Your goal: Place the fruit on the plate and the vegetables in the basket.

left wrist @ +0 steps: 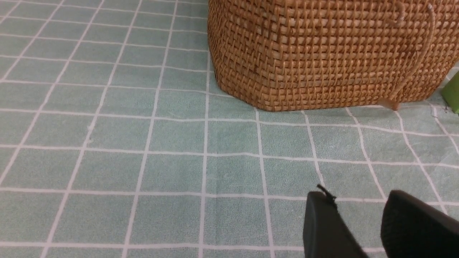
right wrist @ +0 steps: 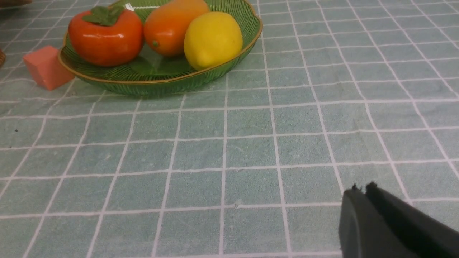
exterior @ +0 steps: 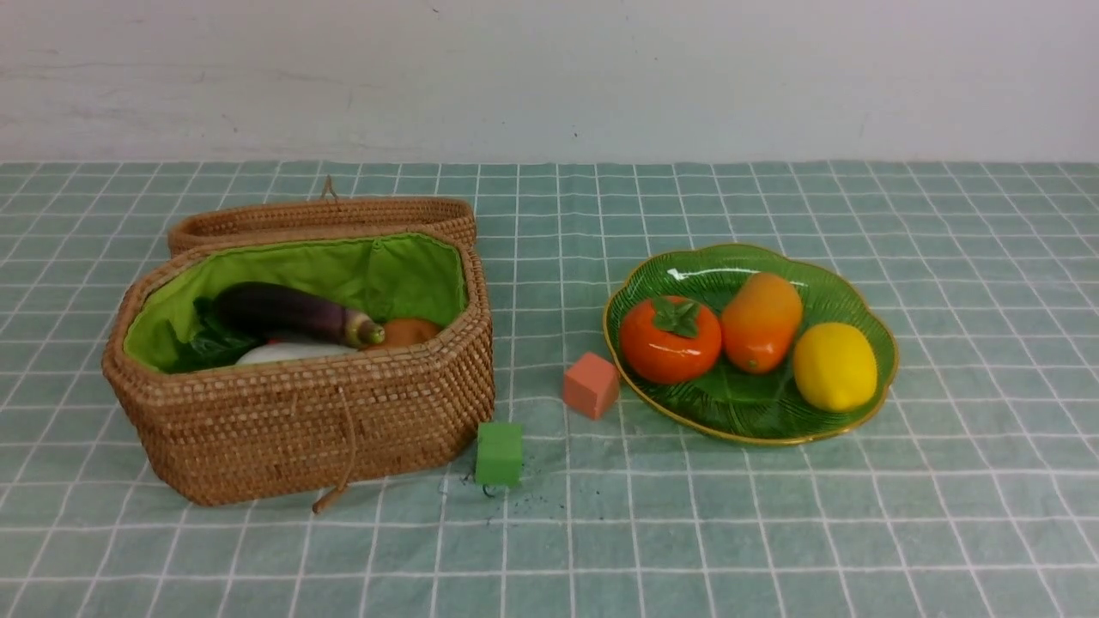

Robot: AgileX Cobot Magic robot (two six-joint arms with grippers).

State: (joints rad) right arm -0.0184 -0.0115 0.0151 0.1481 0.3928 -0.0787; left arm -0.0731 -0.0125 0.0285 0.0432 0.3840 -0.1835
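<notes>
From the front, the basket [exterior: 300,412] holds the eggplant [exterior: 292,313], greens, a white piece and a half-hidden brown one; persimmon [exterior: 670,339], mango [exterior: 761,320] and lemon [exterior: 834,366] lie on the plate [exterior: 661,270]; no arm shows. At the left wrist, the left gripper [left wrist: 358,204] stands apart, empty; the basket is cut off. At the right wrist, the right gripper [right wrist: 362,188] is pressed together.

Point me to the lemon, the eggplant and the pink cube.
lemon [exterior: 834,366], front view, middle of its yellow skin.
eggplant [exterior: 288,311], front view, middle of its purple body.
pink cube [exterior: 591,385], front view, its front face.
</notes>
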